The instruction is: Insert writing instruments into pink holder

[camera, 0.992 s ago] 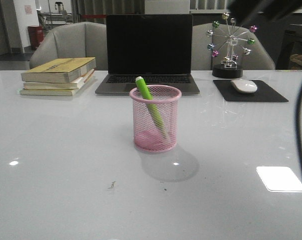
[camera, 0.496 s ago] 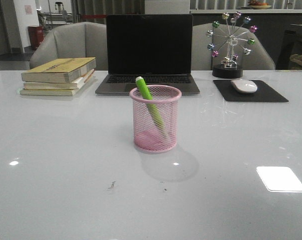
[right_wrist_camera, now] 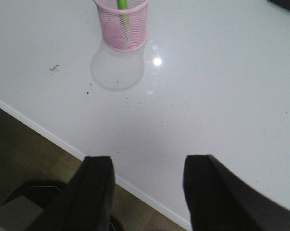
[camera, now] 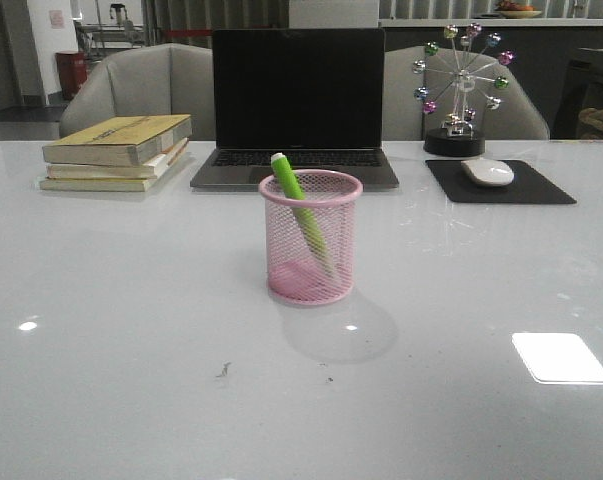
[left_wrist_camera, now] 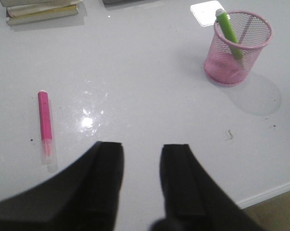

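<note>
- Big glossy white table takes up pretty much everything.
- Open dark laptop sits at the back, with a stack of yellowish books to its left.
- Black mouse pad on the back right, white mouse resting on it.
- Pink wire-mesh cylindrical holder stands upright mid-table, in front of the laptop.
- Lime green marker pen is in the holder, leaning, pale tip poking above the rim.
- Hot pink marker pen lies flat on the table, well apart from the holder.
- Left gripper is released, nothing between the fingers.
- Right gripper is spread wide near the table edge, empty too.
</note>
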